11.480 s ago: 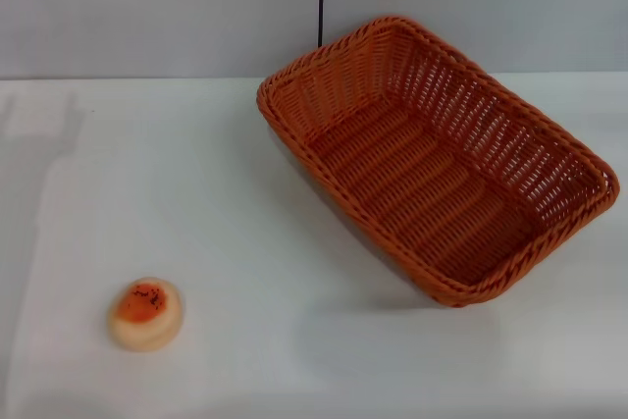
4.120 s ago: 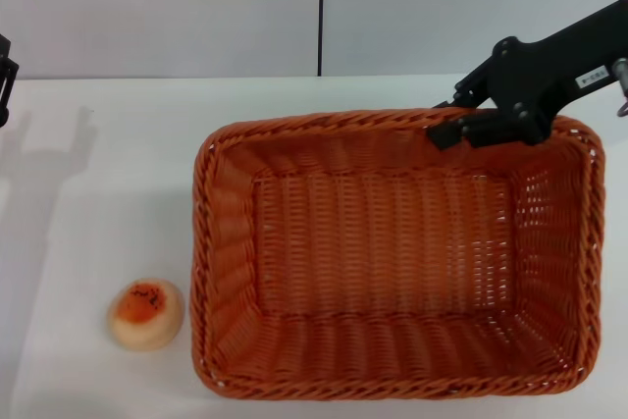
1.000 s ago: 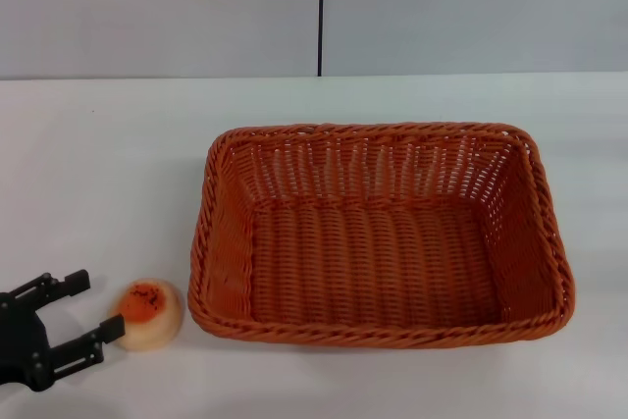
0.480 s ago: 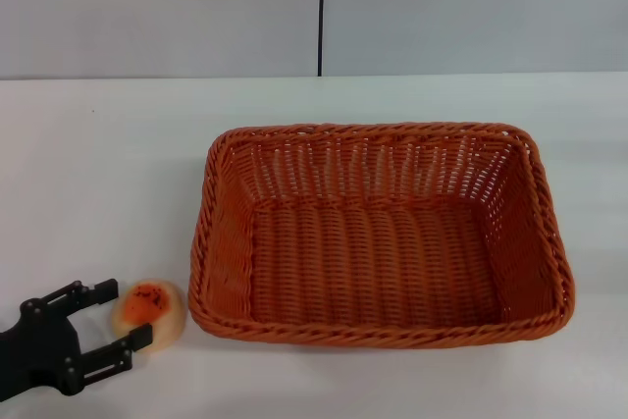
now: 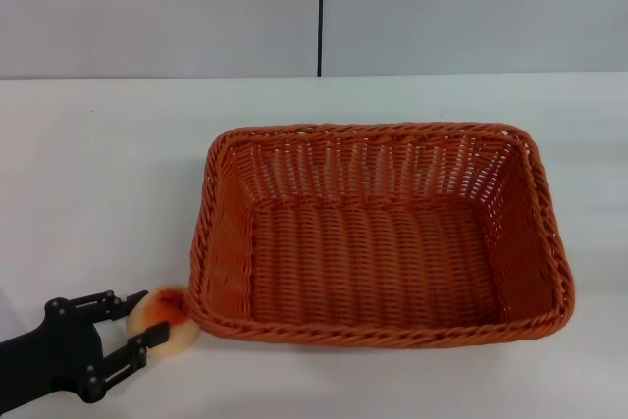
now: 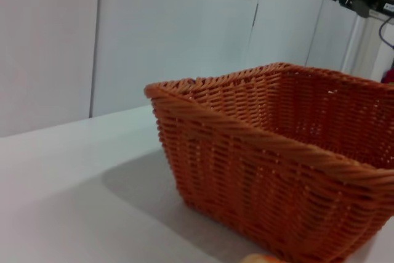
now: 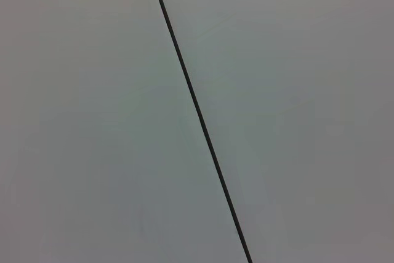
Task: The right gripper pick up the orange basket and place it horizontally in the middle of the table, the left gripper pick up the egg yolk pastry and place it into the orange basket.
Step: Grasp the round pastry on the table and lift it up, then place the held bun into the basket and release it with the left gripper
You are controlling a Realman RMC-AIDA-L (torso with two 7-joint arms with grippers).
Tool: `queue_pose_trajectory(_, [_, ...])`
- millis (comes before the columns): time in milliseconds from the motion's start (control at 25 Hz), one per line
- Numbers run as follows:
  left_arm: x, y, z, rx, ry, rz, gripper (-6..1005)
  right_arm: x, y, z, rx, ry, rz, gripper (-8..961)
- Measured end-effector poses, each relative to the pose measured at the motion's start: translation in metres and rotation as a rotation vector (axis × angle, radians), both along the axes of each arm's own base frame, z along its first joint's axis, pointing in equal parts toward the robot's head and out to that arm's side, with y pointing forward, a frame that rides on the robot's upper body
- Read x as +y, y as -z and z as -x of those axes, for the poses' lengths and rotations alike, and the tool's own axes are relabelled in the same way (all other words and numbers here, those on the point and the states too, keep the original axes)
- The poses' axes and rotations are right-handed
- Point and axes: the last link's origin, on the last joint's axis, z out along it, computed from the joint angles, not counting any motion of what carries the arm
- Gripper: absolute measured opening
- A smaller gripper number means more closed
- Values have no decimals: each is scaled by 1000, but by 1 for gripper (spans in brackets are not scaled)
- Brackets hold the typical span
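White table under grey wall; I see the basket already lying lengthwise mid-table; my left gripper straddles the pastry beside the basket's near-left corner, fingers spread, not yet clamped; lifting and dropping it in remain.

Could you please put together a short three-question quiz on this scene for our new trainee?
1. True or false: the egg yolk pastry already lies inside the orange basket.
2. Which gripper is at the pastry? A) left gripper B) right gripper C) both
3. Fill in: the basket's long side runs ____ across the table, seen from the head view.

Key:
1. False; it sits on the table against the basket's near left corner.
2. A; its open fingers flank the pastry, and the right gripper is out of the head view.
3. Horizontally.
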Motion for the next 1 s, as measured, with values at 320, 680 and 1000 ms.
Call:
queue_pose_trajectory(320, [1, -6, -1, -20, 5, -23, 336, -1, 0, -2, 1, 10, 2, 433])
queue_pose_trajectory(680, [18, -45, 14, -105, -170, -373, 201, -3, 8, -3, 21, 19, 17, 433])
queue_pose_trajectory(1000, [42, -51, -23, -355, -75, -504, 134, -1, 19, 1, 55, 11, 35, 433])
